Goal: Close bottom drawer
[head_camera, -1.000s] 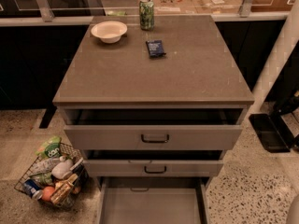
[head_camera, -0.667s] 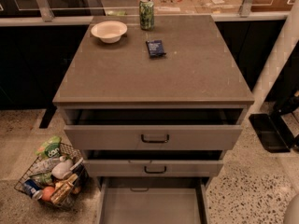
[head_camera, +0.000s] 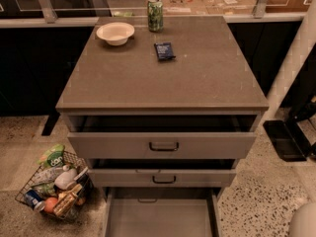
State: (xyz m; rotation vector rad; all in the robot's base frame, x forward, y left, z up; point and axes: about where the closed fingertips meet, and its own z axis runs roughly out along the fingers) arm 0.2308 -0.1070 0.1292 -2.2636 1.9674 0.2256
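Observation:
The bottom drawer [head_camera: 160,217] of the taupe-grey cabinet [head_camera: 163,73] is pulled far out. Its plain grey inside shows, and its front and handle are cut off by the lower edge of the view. The middle drawer [head_camera: 163,177] is out a little and the top drawer [head_camera: 163,145] is partly out; both have small dark bar handles. My gripper is not in view. Only a pale rounded part of the robot [head_camera: 303,222] shows at the bottom right corner, right of the bottom drawer.
On the cabinet top stand a white bowl [head_camera: 115,33], a green can [head_camera: 155,14] and a dark blue packet [head_camera: 164,51]. A wire basket of groceries [head_camera: 54,185] sits on the speckled floor at the left. A black base [head_camera: 284,139] and a white post [head_camera: 296,58] stand at the right.

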